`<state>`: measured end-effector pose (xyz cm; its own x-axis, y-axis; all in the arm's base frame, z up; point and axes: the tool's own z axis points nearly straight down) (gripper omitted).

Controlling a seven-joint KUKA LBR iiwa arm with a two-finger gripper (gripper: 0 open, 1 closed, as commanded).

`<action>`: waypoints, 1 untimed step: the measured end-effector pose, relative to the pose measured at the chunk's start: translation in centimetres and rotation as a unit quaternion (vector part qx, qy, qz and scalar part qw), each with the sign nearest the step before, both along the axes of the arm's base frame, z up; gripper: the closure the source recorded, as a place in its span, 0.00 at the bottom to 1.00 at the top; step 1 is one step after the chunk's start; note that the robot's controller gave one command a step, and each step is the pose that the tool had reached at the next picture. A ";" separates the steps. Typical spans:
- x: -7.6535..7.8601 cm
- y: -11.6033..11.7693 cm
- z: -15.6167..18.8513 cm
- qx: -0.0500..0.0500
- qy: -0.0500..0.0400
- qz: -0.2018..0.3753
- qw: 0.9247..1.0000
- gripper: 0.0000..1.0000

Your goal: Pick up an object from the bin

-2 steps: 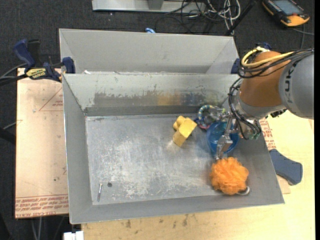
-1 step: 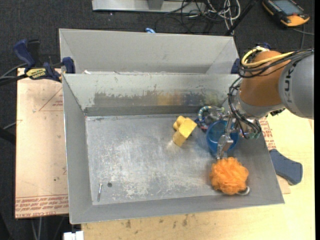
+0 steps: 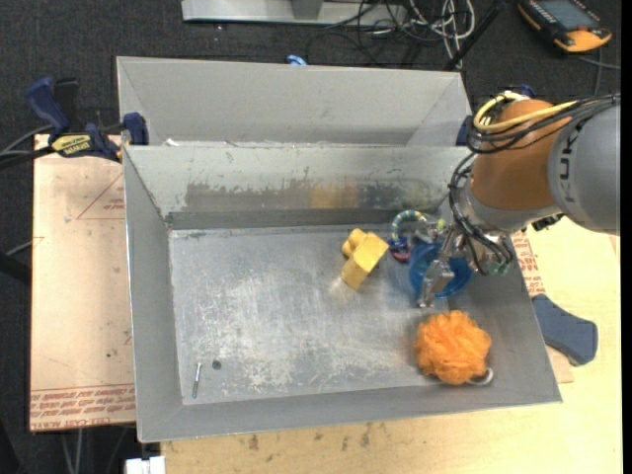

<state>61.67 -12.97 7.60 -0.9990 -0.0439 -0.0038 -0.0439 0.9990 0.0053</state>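
Orange mesh puff (image 3: 452,347) front right, jaws just behind at blue object (image 3: 423,263), cannot tell how open

The bin (image 3: 257,324) is dull grey metal, its floor scuffed and scratched. The orange puff (image 3: 452,348) looks fluffy and frilly, the yellow block (image 3: 363,255) matt, the blue piece (image 3: 424,269) shiny plastic.
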 end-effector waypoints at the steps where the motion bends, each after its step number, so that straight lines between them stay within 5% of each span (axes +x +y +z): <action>1: 0.0 0.0 0.0 0.000 0.000 0.000 1.000 1.00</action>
